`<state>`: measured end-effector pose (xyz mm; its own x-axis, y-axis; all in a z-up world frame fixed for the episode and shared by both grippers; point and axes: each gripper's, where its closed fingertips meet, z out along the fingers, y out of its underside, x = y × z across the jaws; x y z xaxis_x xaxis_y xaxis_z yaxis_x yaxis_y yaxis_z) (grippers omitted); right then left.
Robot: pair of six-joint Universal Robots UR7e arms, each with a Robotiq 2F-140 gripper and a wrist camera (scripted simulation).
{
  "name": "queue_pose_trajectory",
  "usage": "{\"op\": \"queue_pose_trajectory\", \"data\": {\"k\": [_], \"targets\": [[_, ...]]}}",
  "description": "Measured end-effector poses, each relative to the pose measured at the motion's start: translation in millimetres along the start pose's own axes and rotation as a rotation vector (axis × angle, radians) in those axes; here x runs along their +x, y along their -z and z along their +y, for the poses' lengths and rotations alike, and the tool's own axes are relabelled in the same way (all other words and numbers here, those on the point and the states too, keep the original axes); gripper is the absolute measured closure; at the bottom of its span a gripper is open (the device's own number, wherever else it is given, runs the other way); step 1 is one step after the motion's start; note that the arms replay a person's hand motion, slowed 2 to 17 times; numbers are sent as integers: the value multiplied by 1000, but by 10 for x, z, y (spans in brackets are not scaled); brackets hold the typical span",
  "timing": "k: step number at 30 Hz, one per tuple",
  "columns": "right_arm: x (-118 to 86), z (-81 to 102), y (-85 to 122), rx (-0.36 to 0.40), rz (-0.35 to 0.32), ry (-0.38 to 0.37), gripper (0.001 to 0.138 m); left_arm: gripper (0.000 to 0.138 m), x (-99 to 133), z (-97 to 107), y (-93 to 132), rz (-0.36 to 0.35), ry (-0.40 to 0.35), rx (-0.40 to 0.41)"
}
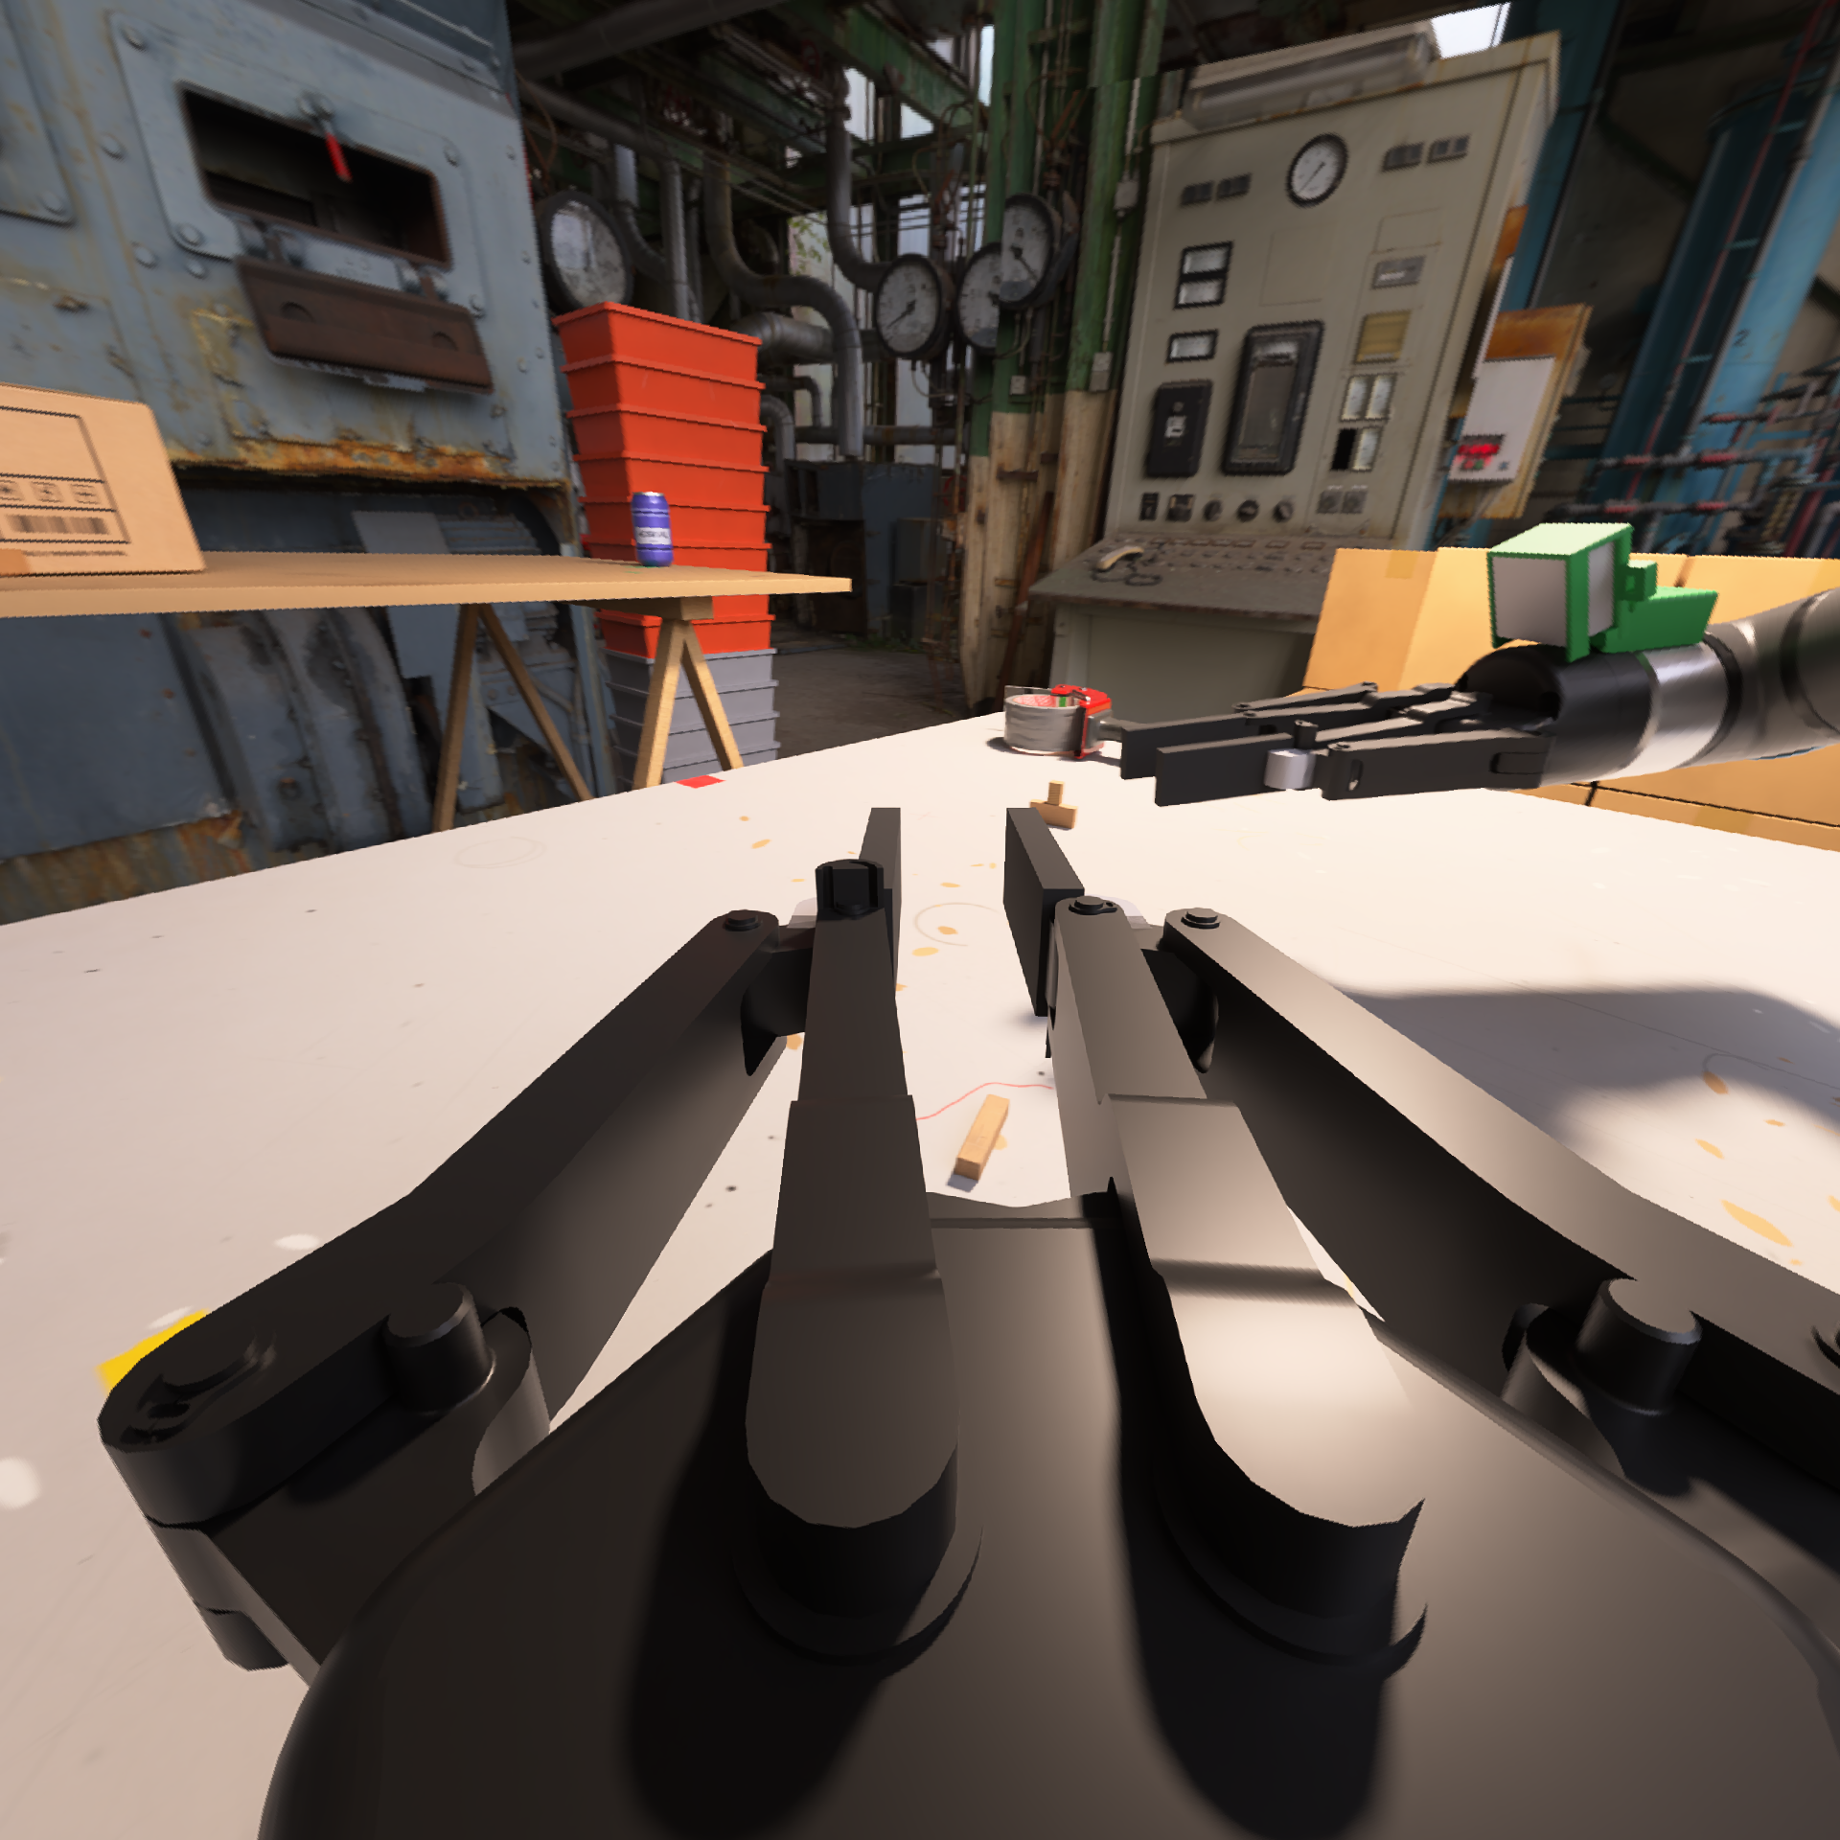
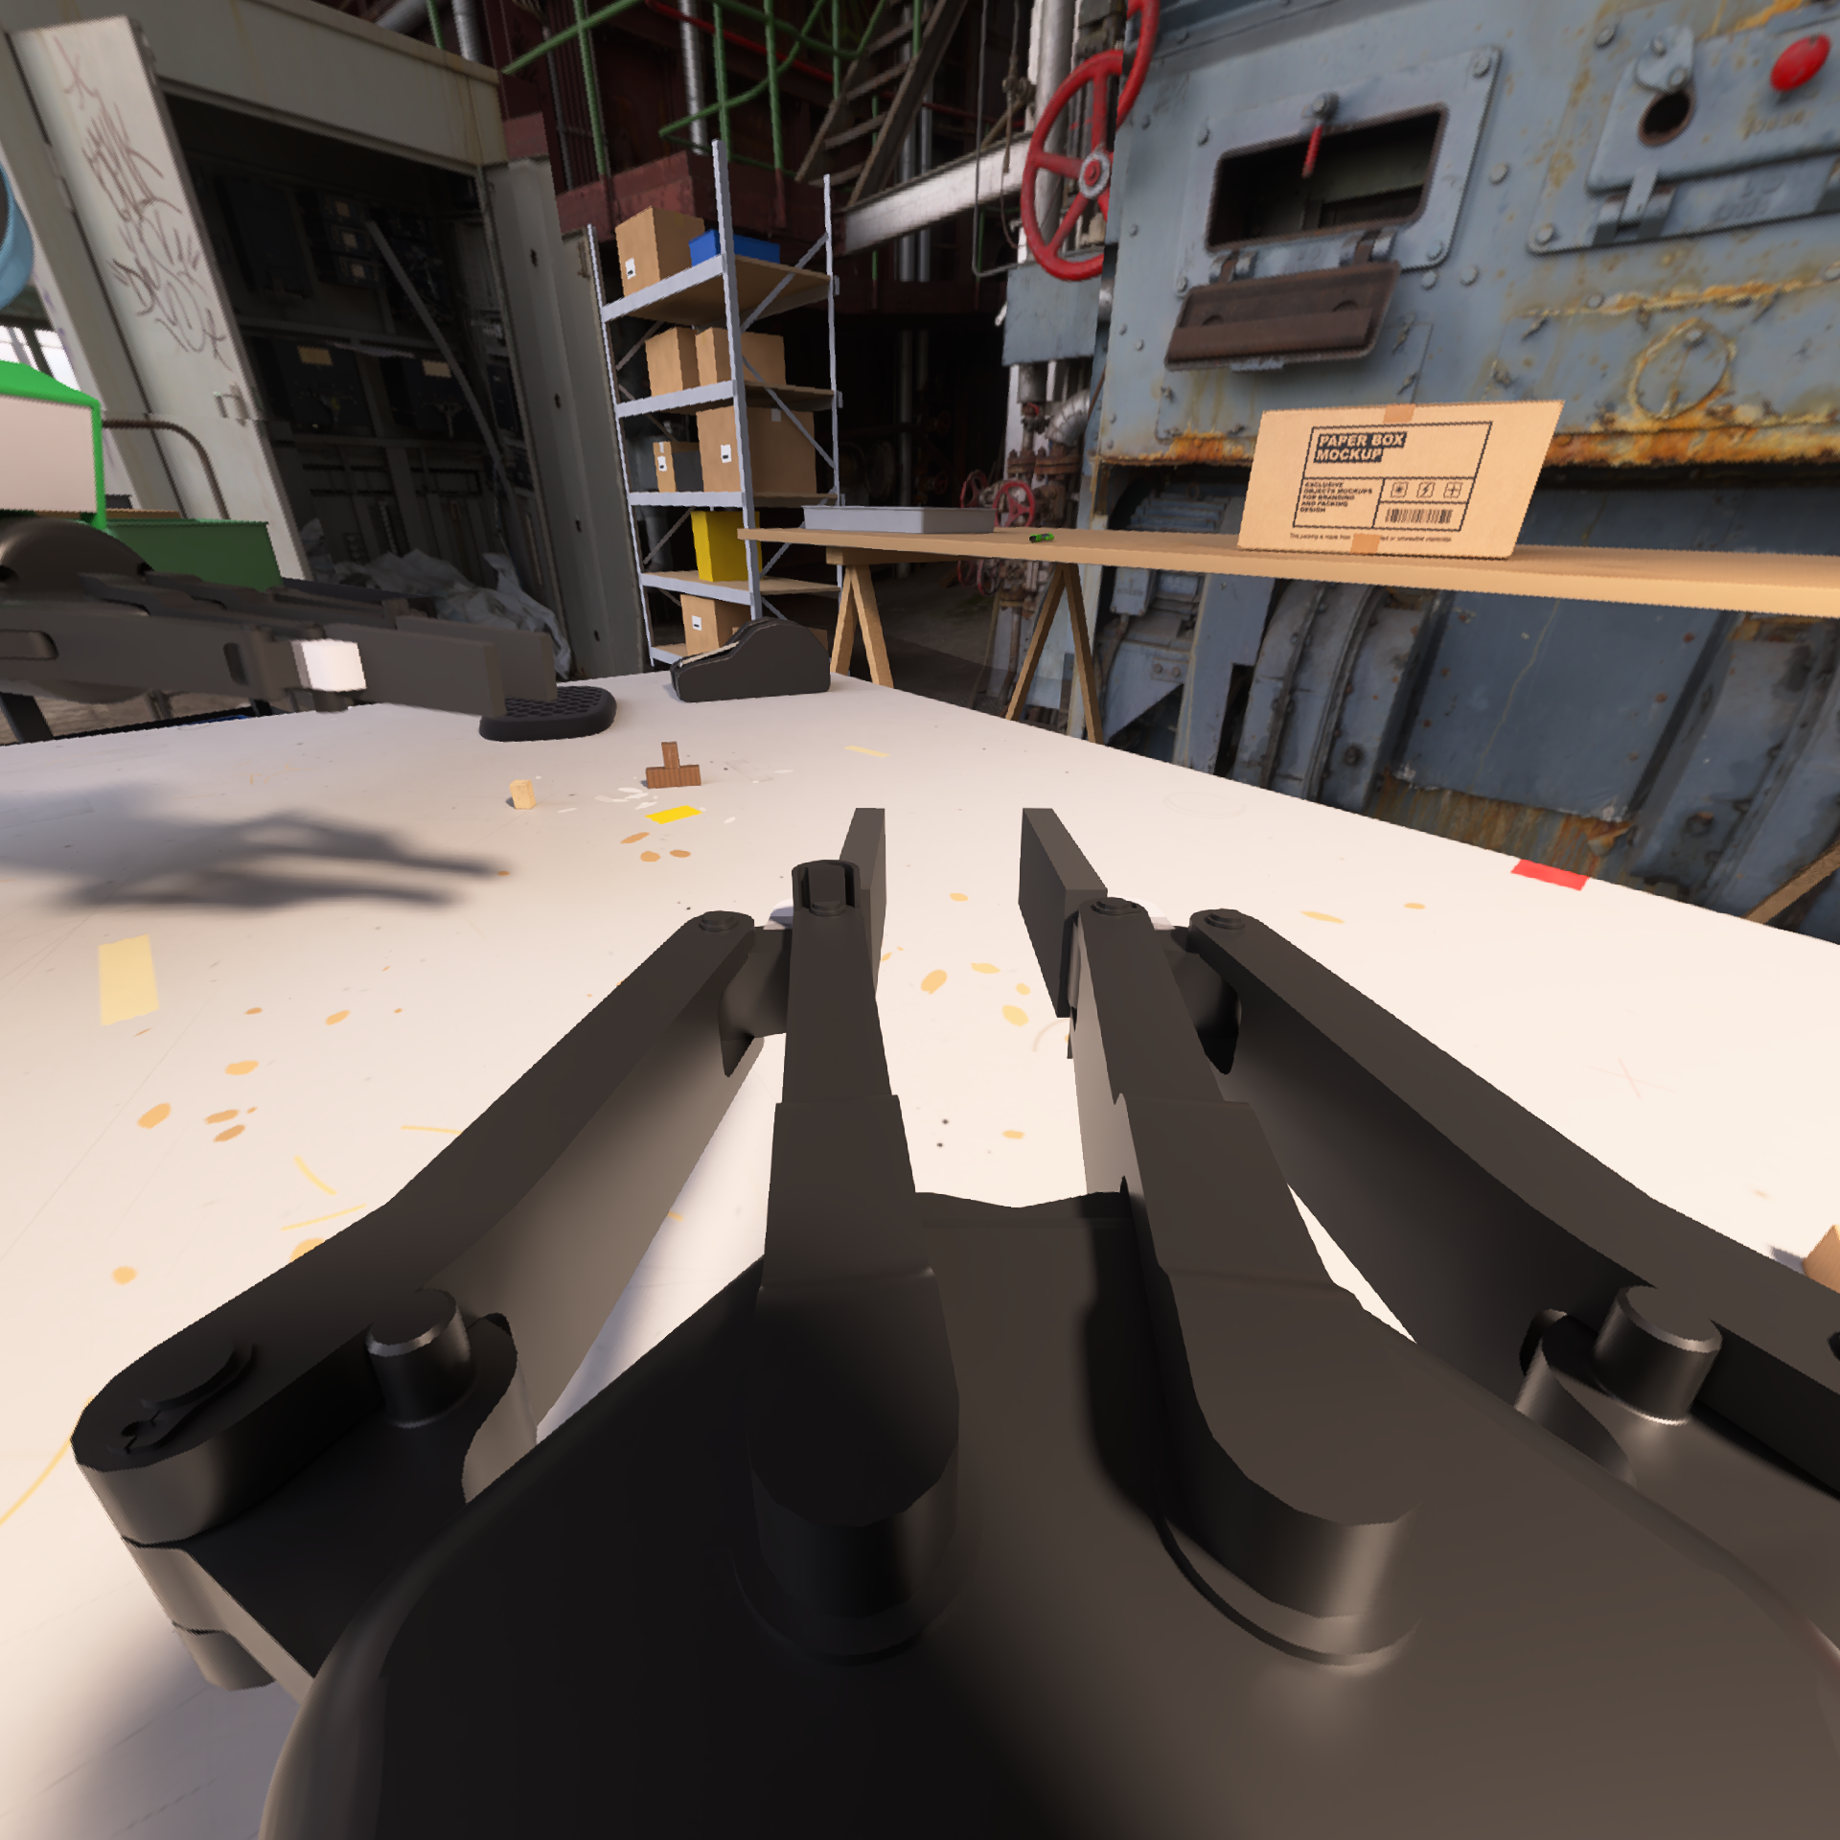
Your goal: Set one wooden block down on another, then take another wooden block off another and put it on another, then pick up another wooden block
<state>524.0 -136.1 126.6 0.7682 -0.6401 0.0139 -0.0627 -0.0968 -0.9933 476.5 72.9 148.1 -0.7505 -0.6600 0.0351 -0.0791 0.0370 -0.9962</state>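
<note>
My left gripper [image 1: 951, 826] is open and empty above the white table [image 1: 398, 1045]. A light wooden block [image 1: 981, 1135] lies flat on the table beneath it, seen between the finger bases, not gripped. Farther ahead, a small wooden block stands upright on a flat one [image 1: 1053, 806]. My right gripper [image 2: 951, 826] is open and empty; it also shows from the side in the left wrist view [image 1: 1140, 762]. The right wrist view shows the two-block stack [image 2: 672, 769], the light block [image 2: 523, 794] to its left, and the left gripper [image 2: 518, 677] hovering at the left.
A grey and red tape roll [image 1: 1045, 717] sits at the table's far edge, with cardboard boxes [image 1: 1394, 617] behind it. A black tape dispenser [image 2: 752, 662] and a black perforated pad [image 2: 553, 712] lie on the far side. A wooden piece [image 2: 1827, 1260] shows at the right edge.
</note>
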Motion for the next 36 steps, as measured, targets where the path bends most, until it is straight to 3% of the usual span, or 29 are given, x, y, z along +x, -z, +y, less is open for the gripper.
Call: {"op": "queue_pose_trajectory", "data": {"k": [8, 15, 26, 36], "targets": [[-38, 140, -17, -8, -13, -42, 103, 110, -376, -167, 304, -110, -15, -35], [-40, 163, -3, 7, -11, -49, 104, 110, -732, -214, 536, -189, -19, -129], [-17, 100, 30, 55, 5, -48, 107, 109, -1352, -78, 788, -308, -10, -356], [-9, 141, 14, 44, -1, -68, 107, 109, -1857, 212, 841, -356, 34, -573]]}}
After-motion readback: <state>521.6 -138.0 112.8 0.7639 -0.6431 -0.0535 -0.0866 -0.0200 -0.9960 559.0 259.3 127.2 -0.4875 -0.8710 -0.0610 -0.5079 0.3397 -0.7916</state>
